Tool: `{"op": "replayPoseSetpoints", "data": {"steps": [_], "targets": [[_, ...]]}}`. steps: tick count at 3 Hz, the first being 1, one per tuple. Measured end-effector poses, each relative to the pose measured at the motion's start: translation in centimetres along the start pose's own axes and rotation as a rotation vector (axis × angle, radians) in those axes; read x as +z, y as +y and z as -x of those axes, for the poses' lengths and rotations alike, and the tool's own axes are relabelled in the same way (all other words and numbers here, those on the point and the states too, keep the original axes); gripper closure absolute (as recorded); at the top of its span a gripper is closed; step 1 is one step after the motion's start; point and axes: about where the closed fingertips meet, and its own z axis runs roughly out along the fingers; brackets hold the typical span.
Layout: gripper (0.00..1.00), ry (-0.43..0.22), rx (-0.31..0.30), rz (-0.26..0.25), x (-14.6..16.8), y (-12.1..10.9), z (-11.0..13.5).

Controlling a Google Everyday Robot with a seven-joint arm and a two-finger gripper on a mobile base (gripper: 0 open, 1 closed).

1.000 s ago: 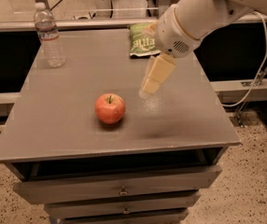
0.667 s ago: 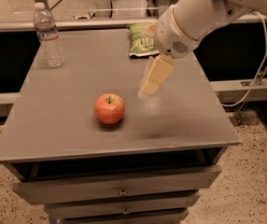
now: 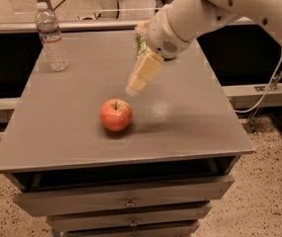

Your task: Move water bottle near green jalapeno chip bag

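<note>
The water bottle [image 3: 51, 36], clear and ribbed with a white cap and a pale label band, stands upright at the table's far left corner. The green jalapeno chip bag [image 3: 141, 42] lies at the far middle of the table; only a thin green strip of it shows behind my arm. My gripper [image 3: 137, 83] hangs over the middle of the table, pointing down and left, above and just right of the apple. It holds nothing and is far to the right of the bottle.
A red apple [image 3: 116, 115] sits on the grey table [image 3: 190, 127] near the front middle. Drawers are below the front edge. A white cable [image 3: 269, 90] hangs at the right. A glass partition runs behind the table.
My arm and gripper have swung left, from the right middle of the table toward its centre, now covering most of the chip bag. The bottle and apple have not moved.
</note>
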Motion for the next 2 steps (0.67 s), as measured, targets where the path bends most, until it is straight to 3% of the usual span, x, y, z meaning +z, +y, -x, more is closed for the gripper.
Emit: {"op": "replayPoseSetpoints", "data": {"steps": [1, 2], "targets": [[0.00, -0.130, 0.034, -0.055, 5.1, -4.9, 2.8], [0.00, -0.311, 0.103, -0.110, 11.8, -10.6, 5.8]]}}
